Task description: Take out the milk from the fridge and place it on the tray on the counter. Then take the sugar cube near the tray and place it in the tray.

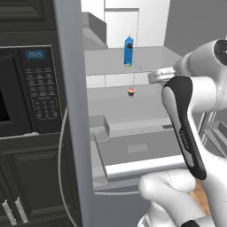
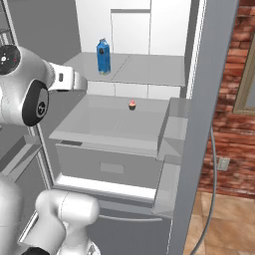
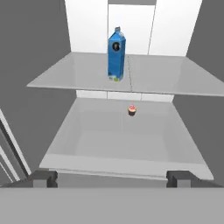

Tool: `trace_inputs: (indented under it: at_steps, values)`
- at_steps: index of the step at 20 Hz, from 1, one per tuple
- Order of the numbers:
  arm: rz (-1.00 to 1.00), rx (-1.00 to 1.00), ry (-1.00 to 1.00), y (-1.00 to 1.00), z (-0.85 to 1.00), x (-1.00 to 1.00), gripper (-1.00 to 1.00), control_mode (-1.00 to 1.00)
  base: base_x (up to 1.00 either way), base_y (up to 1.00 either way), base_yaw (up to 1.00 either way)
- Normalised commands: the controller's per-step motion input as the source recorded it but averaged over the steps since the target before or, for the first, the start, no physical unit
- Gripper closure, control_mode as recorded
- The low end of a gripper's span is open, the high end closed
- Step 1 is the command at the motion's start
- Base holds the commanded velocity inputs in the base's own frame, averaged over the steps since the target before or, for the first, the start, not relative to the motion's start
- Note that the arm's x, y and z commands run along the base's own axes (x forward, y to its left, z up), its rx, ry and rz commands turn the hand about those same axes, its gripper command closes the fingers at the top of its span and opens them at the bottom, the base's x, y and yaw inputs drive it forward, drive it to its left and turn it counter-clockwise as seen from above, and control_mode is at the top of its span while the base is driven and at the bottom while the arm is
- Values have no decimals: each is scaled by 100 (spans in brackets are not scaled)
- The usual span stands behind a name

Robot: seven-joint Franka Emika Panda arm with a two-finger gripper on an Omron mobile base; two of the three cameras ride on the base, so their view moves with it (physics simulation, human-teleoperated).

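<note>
Nearest the hand camera, the gripper point(image 3: 112, 178) has its jaws spread wide and empty; the fridge point(image 3: 118, 144) is open; the milk point(image 3: 116, 54) stands upright on the upper shelf above a cupcake point(image 3: 131, 110); every step remains, starting with the reach.

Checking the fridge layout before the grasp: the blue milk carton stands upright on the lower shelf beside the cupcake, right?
Not quite. The milk carton stands upright on the upper shelf; the cupcake sits alone on the lower shelf, as the hand view shows.
</note>
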Motion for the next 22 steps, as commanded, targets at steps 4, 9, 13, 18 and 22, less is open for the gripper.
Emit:
trace_inputs:
  at_steps: [4, 9, 13, 18, 22]
  values:
    - [-11, 0, -9, 0, 64, 0, -100, -100, 0, 0, 0]
    - [-1, 0, -1, 0, 16, 16, -100, -100, 0, 0, 0]
    - [0, 0, -19, 1, 0, 27, -100, -100, 0, 0, 0]
    - [0, 0, -25, 1, 0, 34, -100, -100, 0, 0, 0]
    - [0, 0, -9, 11, 0, 48, -100, -100, 0, 0, 0]
